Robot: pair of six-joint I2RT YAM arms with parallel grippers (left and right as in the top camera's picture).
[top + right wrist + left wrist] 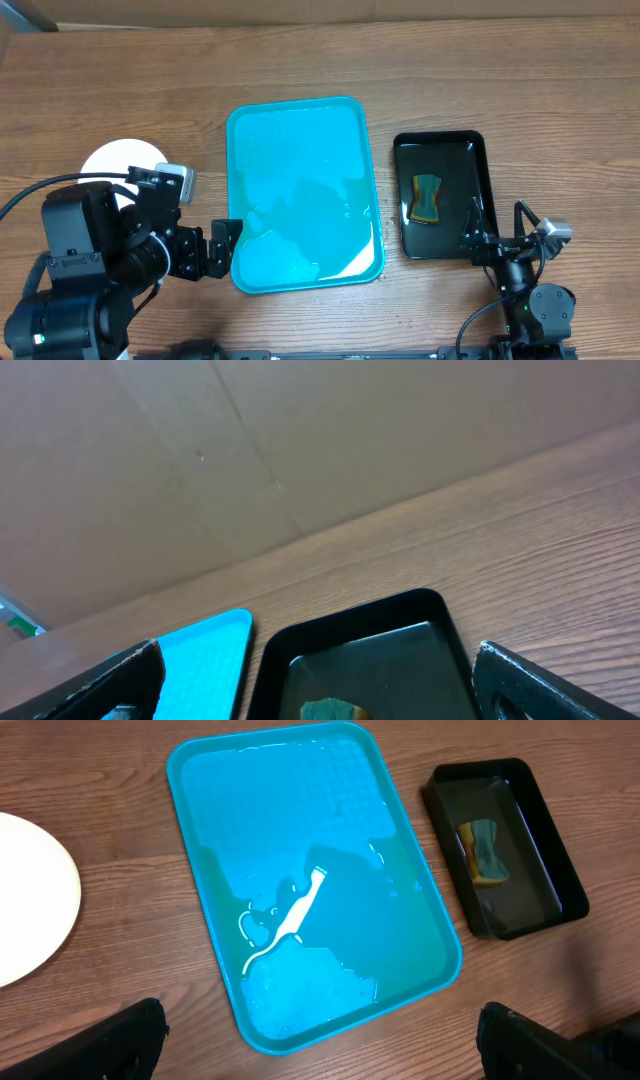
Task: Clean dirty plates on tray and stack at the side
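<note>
The turquoise tray (300, 190) lies mid-table with no plate on it; a thin film of water glistens on its floor (310, 890). A white plate (125, 160) rests on the wood left of the tray, half hidden by my left arm, and its rim shows at the left edge of the left wrist view (30, 900). My left gripper (225, 250) hovers at the tray's near left corner, open and empty, its fingers (130, 1040) wide apart. My right gripper (487, 235) stands open over the near end of the black tray, its fingertips (540, 680) holding nothing.
A glossy black tray (440, 195) sits right of the turquoise one, with a yellow-and-green sponge (427, 198) lying in it (485, 850). The sponge's top edge (330, 710) peeks in below the right gripper. A cardboard wall (200, 460) stands behind the table's far edge.
</note>
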